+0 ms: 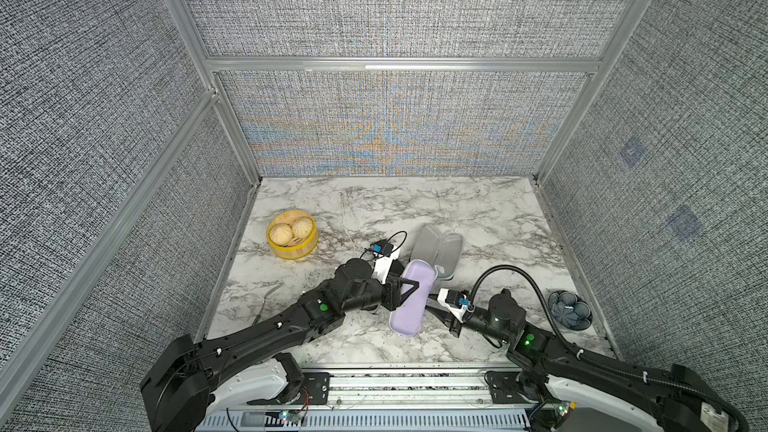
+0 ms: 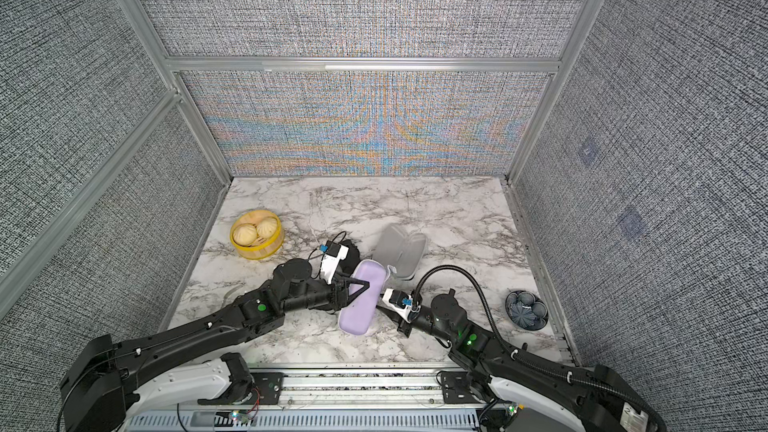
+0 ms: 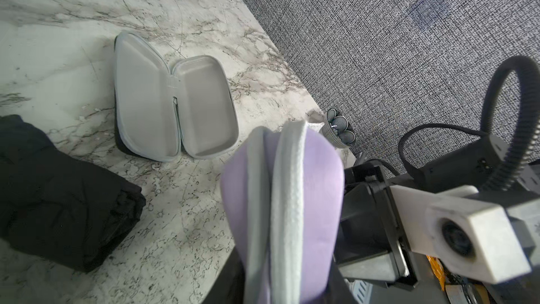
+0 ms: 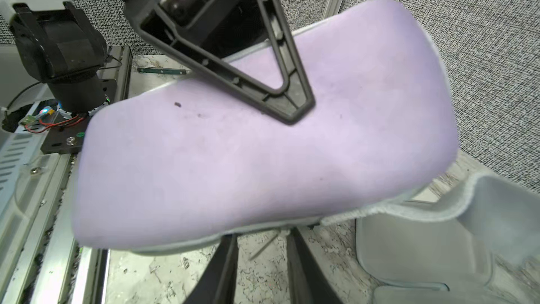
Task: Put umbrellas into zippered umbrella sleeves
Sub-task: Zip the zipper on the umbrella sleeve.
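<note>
Far left on the white-and-grey marble tabletop [image 1: 478, 209]: a yellow round steamer basket [image 1: 291, 252] holding two pale buns [image 1: 280, 233], well apart from the work. Left gripper [image 1: 405, 295] is clamped across a lavender oblong hard-shell zippered sleeve [image 1: 405, 313] near its middle. One black triangular finger [image 4: 292, 103] lies flat on the upper shell, the other is hidden beneath. In the left wrist view the sleeve [image 3: 318, 194] sits between the jaws edge-on, its grey zipper seam toward the camera and the two halves brought together. The sleeve runs lengthwise away from the robot, far end raised. Beside the left wrist lies a black rolled-fabric folded umbrella [image 3: 58, 194], showing in a top view only as a dark patch [image 2: 352, 250] behind the wrist camera. Just beyond the lavender sleeve's far end a black-shelled clamshell sleeve [image 1: 444, 249] lies open on the marble, grey lining up, both halves empty [image 3: 201, 106]. Right gripper [image 1: 434, 297] meets the lavender sleeve's right long edge. In its wrist view the two fingers [image 4: 222, 267] stand a narrow gap apart with that edge [image 4: 233, 171] just at their tips. Whether they pinch it cannot be told. Far right, near the wall: a small blue patterned bowl [image 1: 569, 310].
</note>
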`<state>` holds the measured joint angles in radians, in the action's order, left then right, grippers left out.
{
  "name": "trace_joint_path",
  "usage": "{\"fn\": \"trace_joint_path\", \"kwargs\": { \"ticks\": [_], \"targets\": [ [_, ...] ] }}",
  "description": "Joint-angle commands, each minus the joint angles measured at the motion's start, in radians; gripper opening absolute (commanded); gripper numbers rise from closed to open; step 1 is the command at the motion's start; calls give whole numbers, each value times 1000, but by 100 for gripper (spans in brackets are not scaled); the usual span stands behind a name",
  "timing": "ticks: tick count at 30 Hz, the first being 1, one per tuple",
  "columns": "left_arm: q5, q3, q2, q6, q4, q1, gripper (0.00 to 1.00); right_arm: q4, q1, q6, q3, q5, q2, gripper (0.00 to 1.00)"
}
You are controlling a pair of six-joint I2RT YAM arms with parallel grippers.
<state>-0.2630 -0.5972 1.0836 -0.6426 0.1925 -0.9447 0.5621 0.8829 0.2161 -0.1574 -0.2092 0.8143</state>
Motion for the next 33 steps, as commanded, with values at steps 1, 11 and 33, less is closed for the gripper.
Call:
{"fn": "trace_joint_path", "kwargs": {
  "ticks": [1, 11, 33],
  "targets": [
    [-30, 0, -2, -8, 58, -1, 0, 70, 1, 22, -6, 24, 18, 30],
    [27, 4, -51, 14, -5, -1, 0, 98, 5, 48, 11, 165, 81, 31],
    [44, 7, -41, -2, 5, 0, 0, 156, 25, 43, -42, 38, 121, 27]
  ]
}}
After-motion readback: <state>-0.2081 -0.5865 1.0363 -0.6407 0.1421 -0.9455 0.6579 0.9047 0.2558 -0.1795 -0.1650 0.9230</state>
